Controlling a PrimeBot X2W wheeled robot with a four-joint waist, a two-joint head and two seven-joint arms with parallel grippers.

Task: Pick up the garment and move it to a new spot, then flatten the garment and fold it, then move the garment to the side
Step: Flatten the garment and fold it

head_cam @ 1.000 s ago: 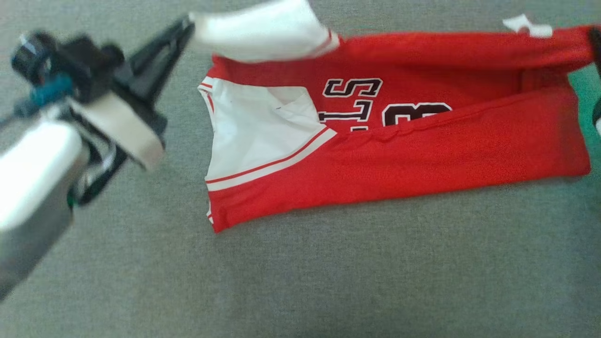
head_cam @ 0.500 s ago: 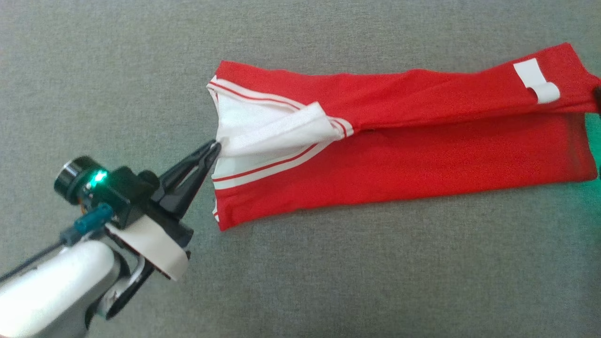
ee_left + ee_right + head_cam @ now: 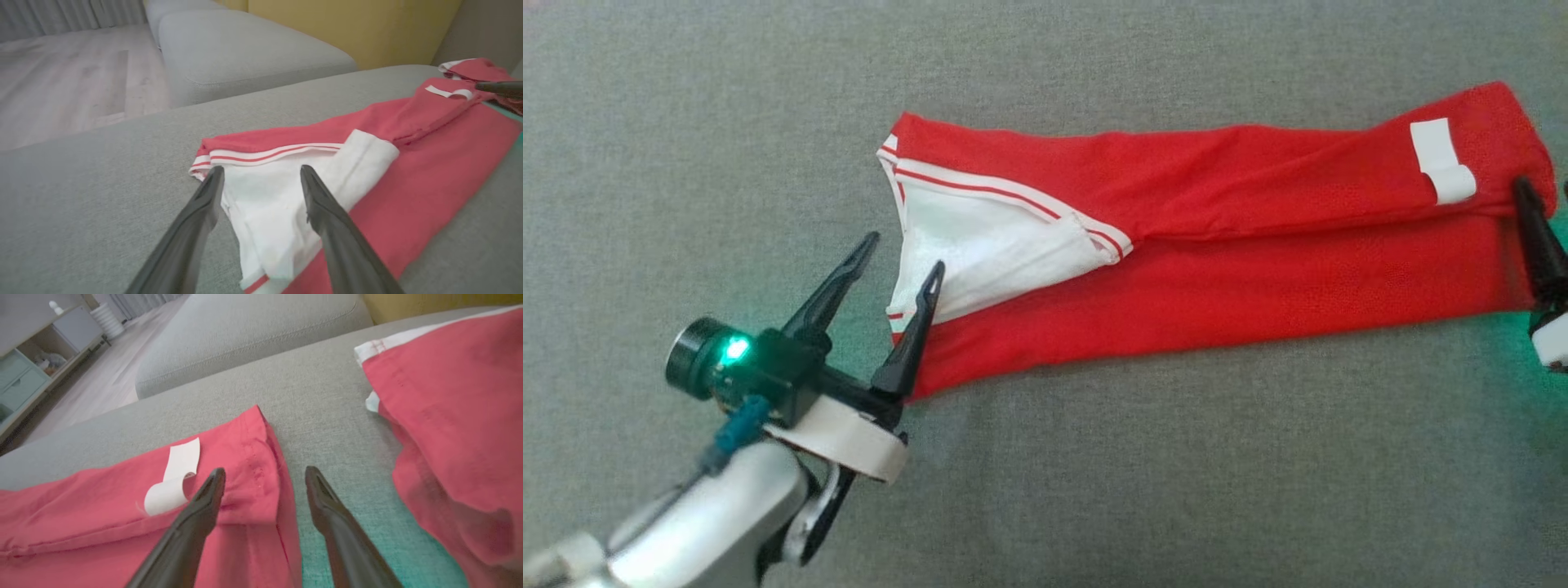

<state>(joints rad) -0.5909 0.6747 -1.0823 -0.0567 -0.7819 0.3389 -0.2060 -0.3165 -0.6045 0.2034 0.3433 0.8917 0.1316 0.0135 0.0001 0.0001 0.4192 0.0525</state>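
Folded red garment lay on grey cushion, left gripper spread wide at its white left end, right gripper also wide, astride its right edge

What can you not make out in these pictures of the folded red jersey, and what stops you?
Head view: inner layers of the jersey, covered by its own top fold.
Head view: any print on the white tag, too small.
Right wrist view: full shape of the second red garment, cut off by the right edge.
Right wrist view: contents of the shelf, distant and blurred.
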